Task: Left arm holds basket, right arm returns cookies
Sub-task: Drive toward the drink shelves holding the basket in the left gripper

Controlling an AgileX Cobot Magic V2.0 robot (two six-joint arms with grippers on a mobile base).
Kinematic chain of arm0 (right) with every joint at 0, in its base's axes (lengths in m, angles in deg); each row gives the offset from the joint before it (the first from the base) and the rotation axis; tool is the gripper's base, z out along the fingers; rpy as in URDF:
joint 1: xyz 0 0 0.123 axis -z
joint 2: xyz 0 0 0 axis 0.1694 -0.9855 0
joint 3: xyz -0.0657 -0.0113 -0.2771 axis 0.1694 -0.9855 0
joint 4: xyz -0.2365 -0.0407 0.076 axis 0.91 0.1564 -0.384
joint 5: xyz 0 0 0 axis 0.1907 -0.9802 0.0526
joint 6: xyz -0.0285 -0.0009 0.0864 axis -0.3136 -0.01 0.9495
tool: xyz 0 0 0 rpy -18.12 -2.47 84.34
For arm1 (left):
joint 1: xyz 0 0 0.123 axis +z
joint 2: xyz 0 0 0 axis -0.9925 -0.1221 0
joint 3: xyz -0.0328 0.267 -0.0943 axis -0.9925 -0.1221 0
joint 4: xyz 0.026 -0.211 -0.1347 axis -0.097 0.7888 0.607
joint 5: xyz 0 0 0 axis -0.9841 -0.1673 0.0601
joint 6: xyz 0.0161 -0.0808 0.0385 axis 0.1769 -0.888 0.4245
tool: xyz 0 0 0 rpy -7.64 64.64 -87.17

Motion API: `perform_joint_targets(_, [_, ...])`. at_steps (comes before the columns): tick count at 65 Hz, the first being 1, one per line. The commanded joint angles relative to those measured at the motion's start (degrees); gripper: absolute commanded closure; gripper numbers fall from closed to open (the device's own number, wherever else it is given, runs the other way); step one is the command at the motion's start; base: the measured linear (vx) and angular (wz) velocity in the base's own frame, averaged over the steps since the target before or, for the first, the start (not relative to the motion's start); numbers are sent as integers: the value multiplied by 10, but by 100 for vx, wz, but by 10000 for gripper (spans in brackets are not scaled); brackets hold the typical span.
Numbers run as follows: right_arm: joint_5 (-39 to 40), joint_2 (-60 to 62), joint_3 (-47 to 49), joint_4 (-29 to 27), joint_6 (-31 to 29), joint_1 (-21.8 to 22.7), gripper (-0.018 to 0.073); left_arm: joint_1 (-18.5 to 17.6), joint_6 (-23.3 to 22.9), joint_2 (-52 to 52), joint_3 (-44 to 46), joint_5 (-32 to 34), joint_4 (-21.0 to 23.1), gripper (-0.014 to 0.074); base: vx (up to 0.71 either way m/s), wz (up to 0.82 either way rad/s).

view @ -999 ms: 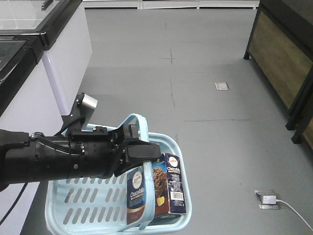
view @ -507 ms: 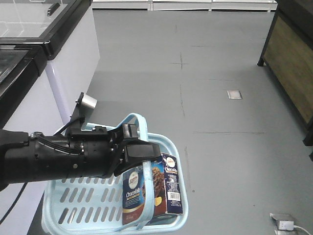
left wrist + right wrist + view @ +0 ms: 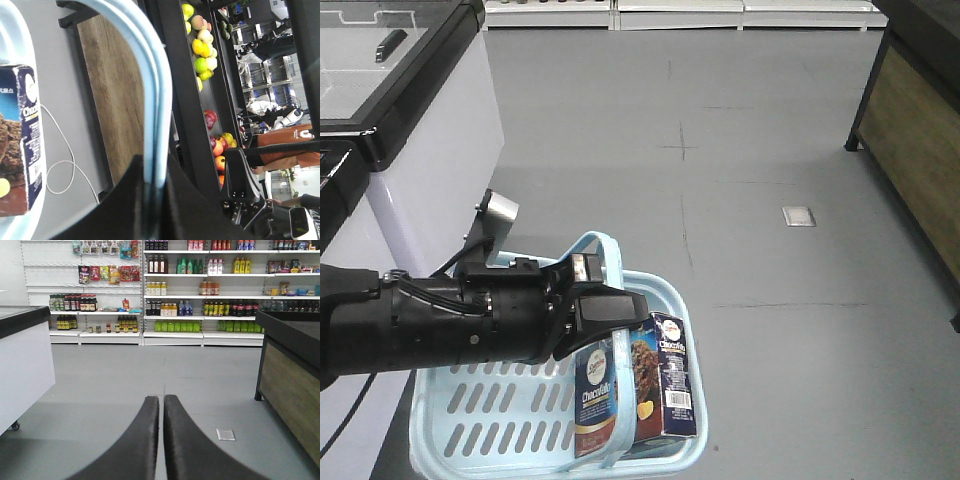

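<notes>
The basket point(image 3: 490, 415) is light blue with slotted sides. The cookie box point(image 3: 665, 385) is dark blue, brown-red banded, with a round white logo. The left arm point(image 3: 430, 330) is black, the floor point(image 3: 770, 250) grey.

My thick black left arm point(image 3: 440, 325) reaches in from the left over the light blue slotted plastic basket point(image 3: 470, 440), my claw point(image 3: 620, 310) around its hoop handle point(image 3: 595, 245). The dark blue Chocofello cookie box point(image 3: 655, 385) stands upright inside at the right end. A white chest cabinet point(image 3: 430, 110) stands left, a wood-panelled black stand point(image 3: 915, 140) right.

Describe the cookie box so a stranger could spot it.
Front view, bottom: a light blue basket hangs from the left gripper. At its right end stand the cookies, a dark blue box with a cookie picture, the only package visible inside.
</notes>
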Motion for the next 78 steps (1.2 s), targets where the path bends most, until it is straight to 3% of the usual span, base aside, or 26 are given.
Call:
perform_joint_targets(1, [42, 6, -10, 2, 1, 1, 565, -3, 2, 19, 21, -24, 57, 602, 34, -5])
perform_joint_targets(78, [42, 6, -10, 2, 1, 1, 565, -3, 2, 19, 21, -21, 57, 602, 42, -3])
